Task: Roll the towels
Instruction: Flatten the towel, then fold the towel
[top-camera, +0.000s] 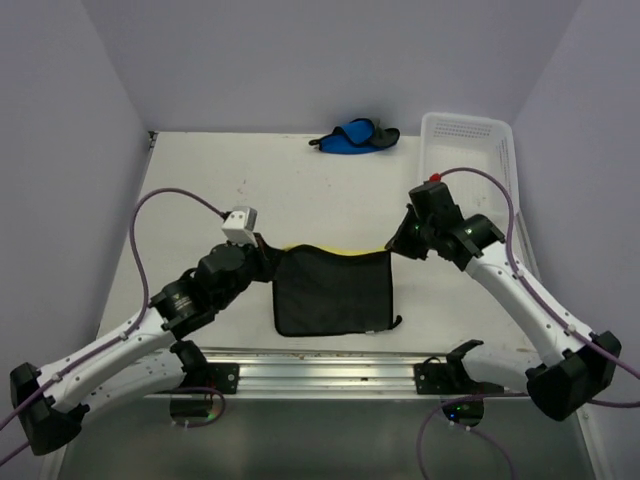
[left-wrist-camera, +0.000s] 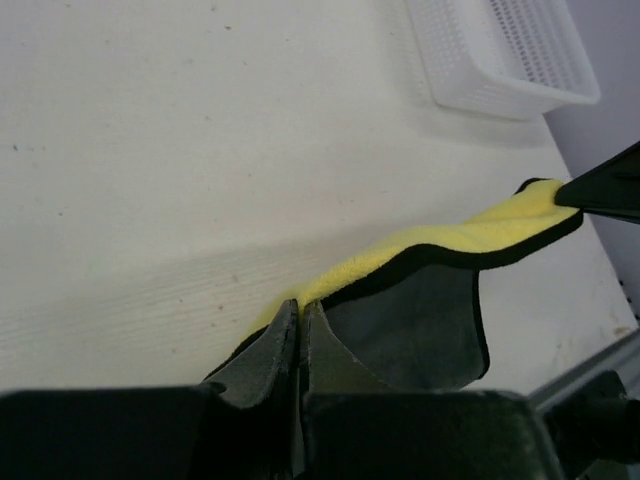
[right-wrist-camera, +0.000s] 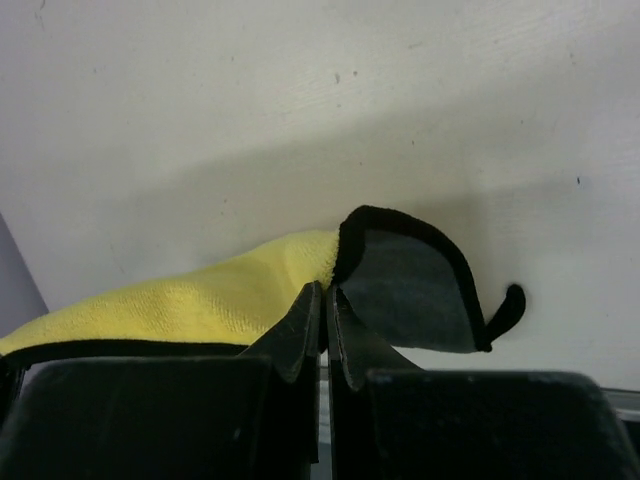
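Note:
The yellow towel (top-camera: 332, 290) is stretched between both grippers near the table's front, its grey back and dark edging facing the top view, with a thin yellow strip along its upper edge. My left gripper (top-camera: 268, 250) is shut on its left top corner, seen close up as the left gripper (left-wrist-camera: 300, 305) pinching the yellow towel (left-wrist-camera: 450, 235). My right gripper (top-camera: 393, 243) is shut on the right top corner. In the right wrist view the right gripper (right-wrist-camera: 326, 290) pinches the yellow towel (right-wrist-camera: 200, 300) away from its corner loop (right-wrist-camera: 505, 305). The blue towel (top-camera: 352, 136) lies crumpled at the table's far edge.
A white perforated basket (top-camera: 470, 125) stands at the back right corner, also seen as the basket (left-wrist-camera: 500, 60) in the left wrist view. A metal rail (top-camera: 320, 372) runs along the near edge. Grey walls close in the table on three sides.

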